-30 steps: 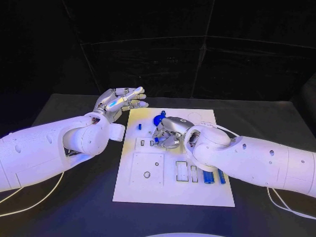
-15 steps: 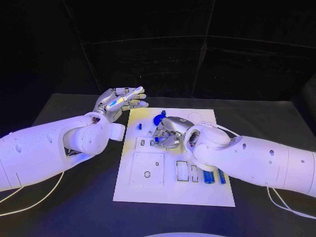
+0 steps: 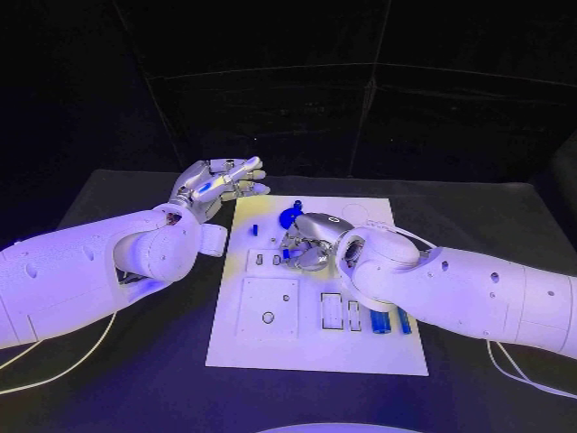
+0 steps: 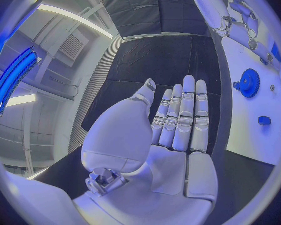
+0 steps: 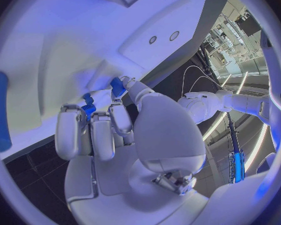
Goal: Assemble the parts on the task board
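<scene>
Little has shifted in the past second: the right silver hand point(image 3: 312, 240) stays bent over the white rectangular task board point(image 3: 317, 347), pinching a small blue part point(image 5: 118, 86) above it. The left silver hand point(image 3: 218, 185) still hovers beside the board, fingers straight, holding nothing.

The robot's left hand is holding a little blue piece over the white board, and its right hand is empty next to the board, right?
No, it's swapped. The left wrist view shows the left hand empty, fingers straight, beside the task board. The right wrist view shows the right hand pinching the small blue piece over the board.
</scene>
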Robot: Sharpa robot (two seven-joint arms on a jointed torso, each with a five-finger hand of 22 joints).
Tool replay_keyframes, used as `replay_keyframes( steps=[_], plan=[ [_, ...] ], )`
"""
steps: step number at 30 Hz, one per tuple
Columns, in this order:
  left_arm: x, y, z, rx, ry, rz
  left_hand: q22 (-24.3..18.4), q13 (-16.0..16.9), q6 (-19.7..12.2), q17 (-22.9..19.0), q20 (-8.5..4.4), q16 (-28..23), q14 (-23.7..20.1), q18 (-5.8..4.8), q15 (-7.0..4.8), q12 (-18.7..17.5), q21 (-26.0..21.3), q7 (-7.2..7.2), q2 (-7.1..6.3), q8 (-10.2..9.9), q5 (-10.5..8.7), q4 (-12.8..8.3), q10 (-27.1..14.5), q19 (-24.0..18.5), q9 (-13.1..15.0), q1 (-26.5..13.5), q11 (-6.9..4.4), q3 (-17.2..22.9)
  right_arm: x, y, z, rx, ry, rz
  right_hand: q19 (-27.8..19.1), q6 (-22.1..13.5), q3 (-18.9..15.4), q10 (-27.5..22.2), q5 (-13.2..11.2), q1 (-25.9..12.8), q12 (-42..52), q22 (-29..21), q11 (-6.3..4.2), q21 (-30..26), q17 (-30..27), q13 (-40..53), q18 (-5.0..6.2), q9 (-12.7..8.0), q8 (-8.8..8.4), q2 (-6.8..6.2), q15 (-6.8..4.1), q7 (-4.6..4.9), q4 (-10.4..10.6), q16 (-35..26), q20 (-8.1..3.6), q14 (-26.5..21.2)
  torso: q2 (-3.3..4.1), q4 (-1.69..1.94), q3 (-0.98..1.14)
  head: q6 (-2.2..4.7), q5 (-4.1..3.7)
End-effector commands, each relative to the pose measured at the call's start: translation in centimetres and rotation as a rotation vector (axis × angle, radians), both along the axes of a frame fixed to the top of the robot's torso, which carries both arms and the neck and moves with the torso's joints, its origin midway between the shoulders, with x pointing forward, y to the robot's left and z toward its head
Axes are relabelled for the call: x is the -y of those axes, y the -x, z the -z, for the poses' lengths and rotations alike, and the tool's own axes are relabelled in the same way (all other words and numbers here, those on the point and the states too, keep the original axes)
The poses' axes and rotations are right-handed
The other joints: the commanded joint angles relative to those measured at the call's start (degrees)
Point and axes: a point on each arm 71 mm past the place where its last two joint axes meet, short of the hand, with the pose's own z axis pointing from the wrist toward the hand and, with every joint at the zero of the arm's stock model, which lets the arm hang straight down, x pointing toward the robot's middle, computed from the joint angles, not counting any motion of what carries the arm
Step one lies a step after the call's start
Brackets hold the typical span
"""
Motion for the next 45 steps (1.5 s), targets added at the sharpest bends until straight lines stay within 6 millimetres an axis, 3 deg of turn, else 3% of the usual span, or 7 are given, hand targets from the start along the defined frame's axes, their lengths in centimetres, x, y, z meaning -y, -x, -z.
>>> replay_keyframes(
  steps=[1,17,31,35,41,44,45],
  plan=[
    [0.1,0.0,-0.1,0.006,0.004,0.009,-0.05,-0.05,0.21,0.05,0.07,-0.35,0.42,0.35,0.1,-0.27,-0.35,0.25,-0.12,-0.3,-0.15,-0.25,0.19,0.44,-0.09,-0.24,0.16,-0.06,0.0,0.0,0.2,-0.009,0.018,0.0,-0.16,-0.5,0.36,-0.42,-0.26,-0.14,-0.34,-0.1,-0.02,-0.15,3.41,-0.14,-0.96,-0.03,-0.28,-0.62,0.11,-0.02,-0.11,-0.22,0.44,3.69,-0.01,-0.02,0.01,-0.03,0.03],
    [0.0,0.0,-0.1,0.005,0.004,0.009,-0.07,-0.06,0.19,0.06,0.08,-0.4,0.39,0.35,0.12,-0.33,-0.39,0.28,-0.13,-0.35,-0.15,-0.27,0.15,0.44,-0.1,-0.26,0.19,-0.07,-0.1,0.0,0.1,-0.004,0.012,0.003,-0.18,-1.61,-0.16,-0.59,-0.61,-1.02,-0.67,-0.15,0.34,-0.22,3.38,-0.49,-0.95,0.02,-0.94,-1.81,0.43,0.33,0.18,-0.26,0.75,3.69,-0.01,-0.02,0.0,-0.07,-0.03],
    [0.0,-0.1,-0.1,0.006,0.003,0.018,-0.19,0.02,0.58,0.18,0.06,-0.62,0.62,0.4,0.01,-0.39,-0.53,-0.07,0.11,-0.35,-0.15,-0.36,0.59,0.65,-0.03,-0.22,-0.03,0.07,-0.1,0.1,-0.9,0.081,-0.102,0.009,-0.13,-8.97,-8.54,-1.22,-2.17,-1.44,-0.96,-0.1,1.68,-0.29,3.86,-1.13,-0.96,0.1,-2.27,-3.72,1.6,1.71,2.73,-0.07,1.84,3.76,-0.02,-0.02,0.04,-0.12,-0.06],
    [0.0,-0.1,-0.1,0.01,-0.012,0.032,-0.08,0.22,1.96,0.8,-0.5,-0.04,2.81,0.54,-0.78,-0.11,-0.08,-0.72,0.45,-0.04,-0.12,-0.3,2.34,2.17,0.14,-0.39,-0.77,0.24,0.2,0.4,-1.4,0.112,-0.167,-0.02,-0.09,-10.9,-11.41,-1.12,-1.82,0.09,-0.65,-0.01,0.71,-0.26,4.09,-0.92,-0.93,0.08,-2.26,-3.51,0.9,0.49,3.5,0.02,1.44,3.79,-0.03,0.03,0.06,0.04,-0.26],
    [-0.2,-0.3,0.2,0.027,-0.116,0.075,1.43,0.37,3.81,4.73,-3.54,4.83,13.11,0.52,-3.6,-0.43,3.67,-2.02,-0.37,-0.3,-0.1,-0.56,5.37,9.83,0.13,-0.74,-2.52,0.09,2.0,1.9,-3.1,0.149,-0.29,-0.099,-0.13,-9.83,-13.26,-0.72,-0.11,1.96,-0.09,-0.06,0.23,-0.31,4.11,-0.37,-0.95,0.56,-0.7,-1.98,0.42,0.04,4.23,-0.01,0.88,3.8,-0.3,0.01,0.09,0.27,-0.09],
    [-0.3,-0.3,0.5,0.02,-0.207,0.103,3.16,1.14,6.44,9.19,-6.03,11.28,19.39,0.6,-5.93,0.88,7.37,-3.96,0.32,0.7,0.11,-0.34,9.45,15.66,0.75,-0.94,-4.55,0.9,3.9,2.3,-4.5,0.116,-0.348,-0.109,-1.06,-6.92,-13.34,-1.3,1.17,2.79,-0.81,-1.55,0.68,-0.93,2.87,-1.14,-0.66,1.05,0.94,-0.98,0.72,0.62,4.11,-0.61,1.01,3.51,-0.75,0.03,0.17,0.22,-0.22],
    [-0.3,-0.3,0.6,0.011,-0.233,0.113,3.94,1.61,7.72,15.51,-7.08,18.5,19.67,0.55,-6.86,1.63,8.91,-4.82,0.45,1.35,-0.16,-0.42,11.39,17.65,1.22,-0.85,-5.45,1.47,4.6,2.2,-5.0,0.097,-0.365,-0.097,-2.44,-6.43,-13.38,-2.61,1.74,3.03,-2.54,-3.79,0.77,-1.89,0.96,-2.98,-0.19,1.06,1.19,-0.64,0.79,0.69,4.08,-1.57,1.1,3.04,-0.86,0.04,0.22,0.43,-0.27]
  ],
)
